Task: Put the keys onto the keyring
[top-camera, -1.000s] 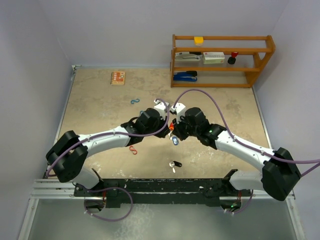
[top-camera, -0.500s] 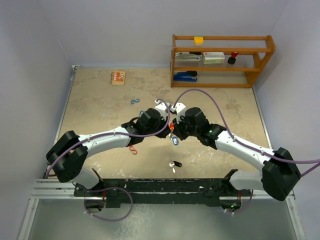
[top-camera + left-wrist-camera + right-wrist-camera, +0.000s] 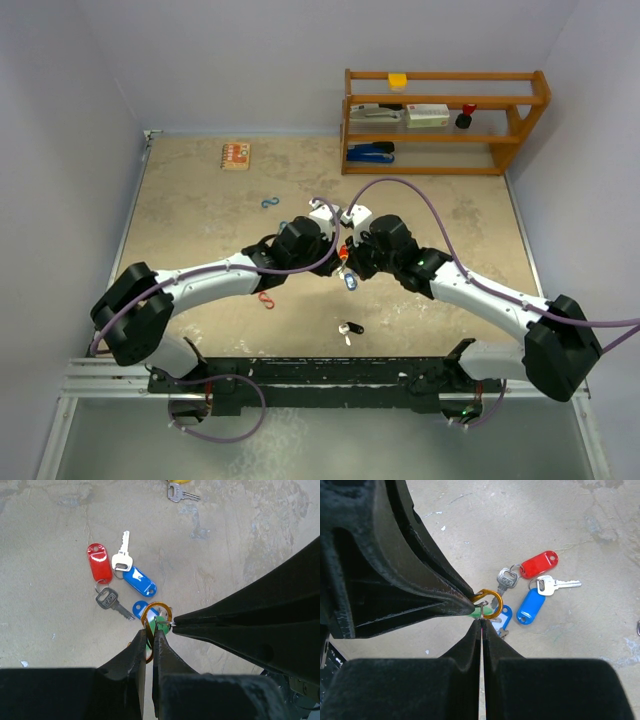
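Our left end effector [image 3: 151, 632] clamped on the orange keyring [image 3: 156, 604], our right end effector [image 3: 481, 621] pinching the green tag [image 3: 159, 626] by its small silver ring [image 3: 166, 624], other keys [image 3: 121, 560] on the counter [image 3: 50, 520]

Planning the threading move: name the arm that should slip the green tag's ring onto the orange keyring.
Right. The right gripper is shut on the small silver ring by the green tag, at the orange keyring. The left gripper is shut on that keyring, so it probably serves best holding it steady.
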